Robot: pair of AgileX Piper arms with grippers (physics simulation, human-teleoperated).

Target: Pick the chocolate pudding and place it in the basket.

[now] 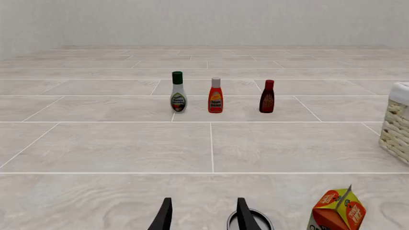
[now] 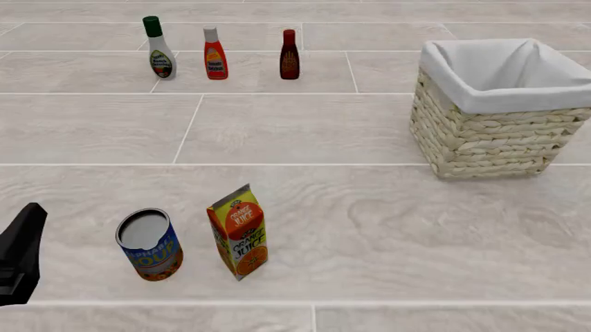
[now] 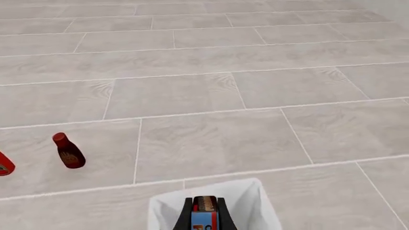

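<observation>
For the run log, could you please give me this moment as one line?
phase: carry | right gripper: shut on chocolate pudding, above basket | left gripper: open, near soup can | pudding not yet released

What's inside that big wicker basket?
From the front, the large woven wicker basket shows only white cloth lining; its floor is hidden. The right claw holds a small brown-and-blue box above it.

- Orange juice carton (image 2: 239,230): upright, near edge of the tiled surface, just beside the can.
- Soup can (image 2: 149,244): blue and orange label, upright, left of the carton.
- Green-capped white dressing bottle (image 2: 159,48): far row, leftmost.
- Orange-red sauce bottle (image 2: 215,54): far row, middle.
- Dark brown sauce bottle (image 2: 289,54): far row, rightmost, upright.
</observation>
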